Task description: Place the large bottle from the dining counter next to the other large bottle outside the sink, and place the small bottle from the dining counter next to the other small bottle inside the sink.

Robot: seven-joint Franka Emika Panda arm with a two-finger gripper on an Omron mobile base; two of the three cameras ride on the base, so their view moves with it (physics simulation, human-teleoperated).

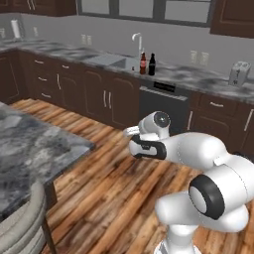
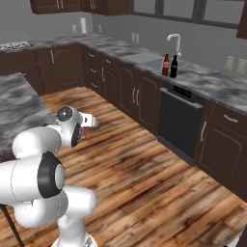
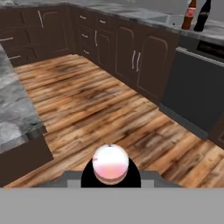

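Observation:
My gripper (image 3: 110,174) is shut on the small bottle (image 3: 110,167), seen end-on as a pale pinkish round with black around it. In the base views the hand (image 1: 133,132) (image 2: 89,121) hovers over the wooden floor between the dining counter (image 1: 30,144) (image 2: 17,103) and the sink (image 1: 118,61) (image 2: 150,60). Two large bottles stand side by side on the counter right of the sink. One is brown with a red label (image 1: 143,63) (image 2: 166,64) (image 3: 190,9), the other darker (image 1: 152,64) (image 2: 174,66). The other small bottle is just visible at the right edge of the sink.
A curved faucet (image 1: 137,41) (image 2: 174,41) rises behind the sink. A dark dishwasher front (image 1: 161,101) (image 2: 181,124) sits under the bottles, with brown cabinets along the wall. A grey stool (image 1: 20,225) stands by the dining counter, and a toaster (image 1: 239,73) at the far right.

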